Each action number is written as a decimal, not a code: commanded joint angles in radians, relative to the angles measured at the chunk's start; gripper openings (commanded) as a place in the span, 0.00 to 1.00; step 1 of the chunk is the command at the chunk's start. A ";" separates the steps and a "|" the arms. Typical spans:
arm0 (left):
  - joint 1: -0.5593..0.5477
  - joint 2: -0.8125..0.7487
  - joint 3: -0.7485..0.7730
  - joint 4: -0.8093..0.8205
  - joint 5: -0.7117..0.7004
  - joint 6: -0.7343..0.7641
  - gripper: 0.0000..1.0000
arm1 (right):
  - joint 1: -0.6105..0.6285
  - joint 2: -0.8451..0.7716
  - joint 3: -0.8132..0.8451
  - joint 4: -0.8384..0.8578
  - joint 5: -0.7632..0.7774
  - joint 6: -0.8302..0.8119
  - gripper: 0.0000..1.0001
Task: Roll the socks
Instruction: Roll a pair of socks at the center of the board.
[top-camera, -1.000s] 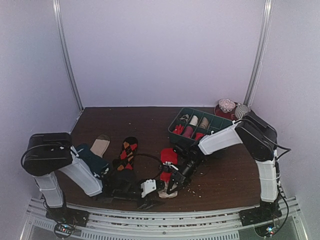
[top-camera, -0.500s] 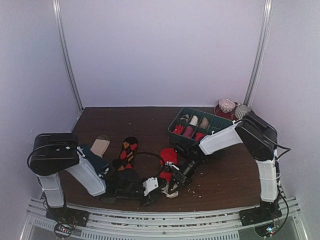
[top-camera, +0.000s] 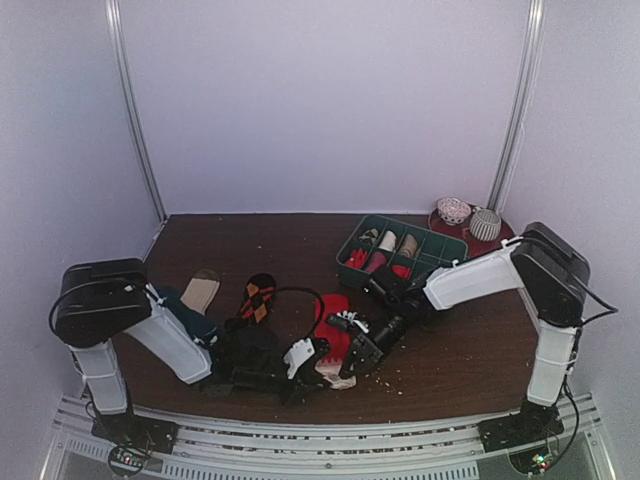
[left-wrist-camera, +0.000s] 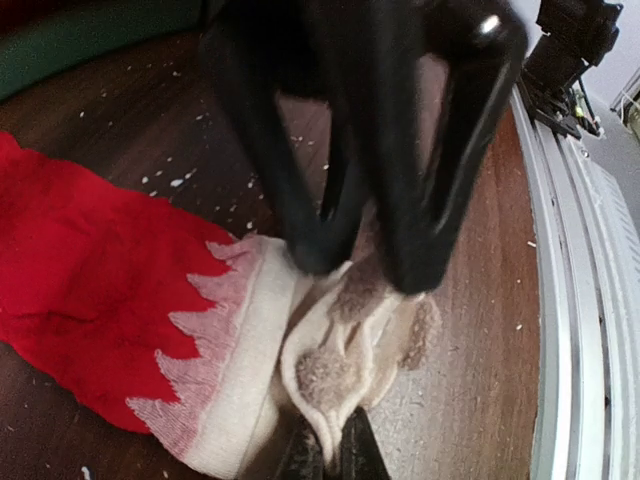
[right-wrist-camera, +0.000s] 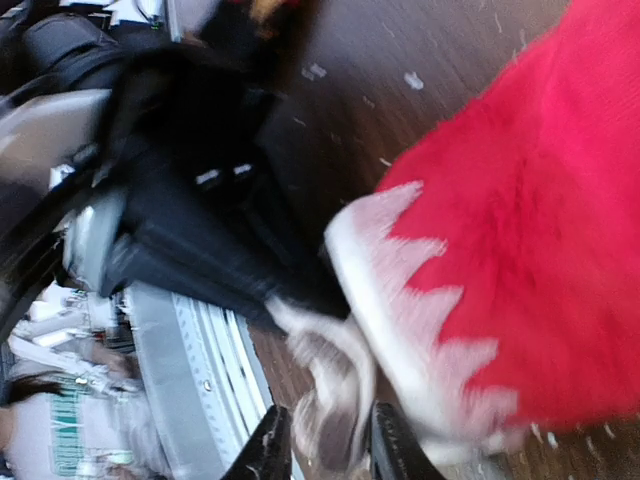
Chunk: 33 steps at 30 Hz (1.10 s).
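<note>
— Dark wooden table (top-camera: 470, 350), pale walls all round; what have the fingers got?

— Left gripper (left-wrist-camera: 330, 455) is clamped tight on the beige cuff (left-wrist-camera: 250, 340) of the red sock (left-wrist-camera: 90, 290); right gripper (right-wrist-camera: 325, 445) has its fingers parted, astride a puckered fold of that same cuff, loose by the look of it.

— Which step, then?

— Starting the roll at the cuff end, I'd judge; nothing is rolled yet; next the cuff wants turning over toward the toe while one side pins it.

— And the sock itself?

— Mostly flat, bright red, its jagged-edged cuff bunched; it lies at the near middle of the table; the argyle sock (top-camera: 258, 297) lies apart to the left, the green tray (top-camera: 420, 228) behind.
</note>
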 joint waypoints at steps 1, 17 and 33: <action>0.055 -0.021 0.017 -0.260 0.127 -0.150 0.00 | -0.002 -0.223 -0.160 0.365 0.150 0.016 0.40; 0.142 0.084 0.141 -0.500 0.394 -0.287 0.00 | 0.084 -0.313 -0.419 0.668 0.218 -0.432 0.52; 0.149 0.102 0.144 -0.502 0.411 -0.278 0.00 | 0.153 -0.151 -0.329 0.526 0.335 -0.518 0.41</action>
